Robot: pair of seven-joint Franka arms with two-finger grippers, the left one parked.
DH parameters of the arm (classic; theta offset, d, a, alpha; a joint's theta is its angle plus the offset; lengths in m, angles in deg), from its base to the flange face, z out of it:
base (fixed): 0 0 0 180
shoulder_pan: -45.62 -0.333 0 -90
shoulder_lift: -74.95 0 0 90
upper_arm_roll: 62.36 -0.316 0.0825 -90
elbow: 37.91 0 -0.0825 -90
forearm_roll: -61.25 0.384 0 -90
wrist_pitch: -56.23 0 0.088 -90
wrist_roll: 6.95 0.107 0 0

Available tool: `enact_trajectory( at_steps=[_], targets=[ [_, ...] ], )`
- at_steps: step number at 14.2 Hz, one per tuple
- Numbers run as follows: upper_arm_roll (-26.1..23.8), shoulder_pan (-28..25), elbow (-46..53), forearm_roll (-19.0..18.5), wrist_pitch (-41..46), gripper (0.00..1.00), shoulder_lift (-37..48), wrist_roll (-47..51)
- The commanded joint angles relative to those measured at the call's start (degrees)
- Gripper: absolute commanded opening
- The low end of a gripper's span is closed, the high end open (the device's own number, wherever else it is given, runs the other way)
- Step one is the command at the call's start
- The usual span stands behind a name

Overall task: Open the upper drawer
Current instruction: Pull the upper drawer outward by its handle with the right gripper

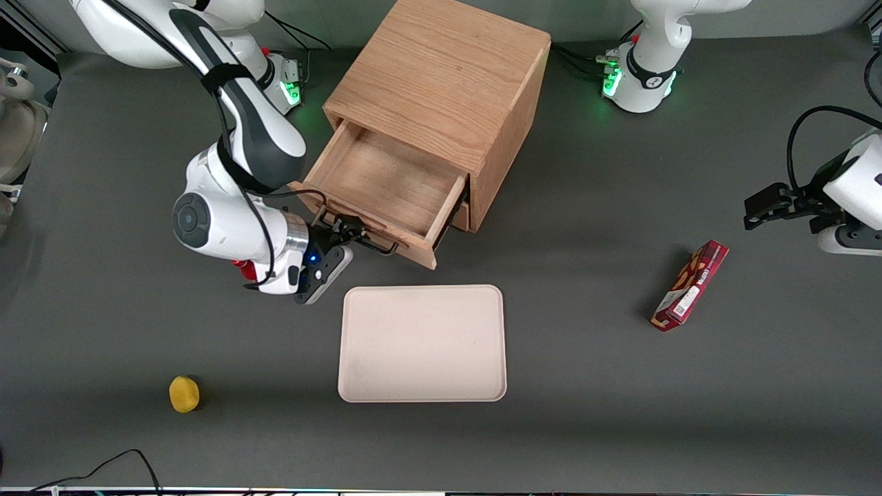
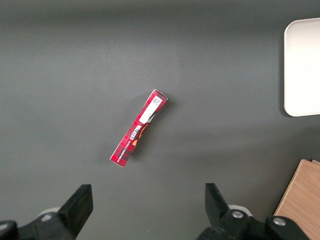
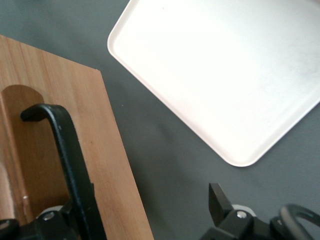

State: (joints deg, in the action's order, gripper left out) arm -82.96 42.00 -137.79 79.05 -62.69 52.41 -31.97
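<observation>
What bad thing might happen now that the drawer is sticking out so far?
The upper drawer already juts well out of the cabinet; more pulling might drag it right out. The gripper sits at the black handle, so a sideways swing could twist the drawer or bump the tray close by.

Claw high, fingers spread
</observation>
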Motion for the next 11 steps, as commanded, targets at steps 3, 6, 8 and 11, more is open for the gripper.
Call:
enact_trajectory(
  at_steps=[3, 6, 8, 11],
  targets=[
    [2.4, -0.4, 8.7, -3.1, 4.6, 1.00, -4.8, -1.2],
    [3.5, -0.2, 10.5, -3.3, 4.7, 1.00, -5.8, -4.1],
    [4.6, -0.3, 12.3, -3.4, 6.0, 1.00, -6.6, -5.1],
    [6.1, -0.3, 15.1, -3.4, 7.7, 1.00, -8.0, -7.2]
  ],
)
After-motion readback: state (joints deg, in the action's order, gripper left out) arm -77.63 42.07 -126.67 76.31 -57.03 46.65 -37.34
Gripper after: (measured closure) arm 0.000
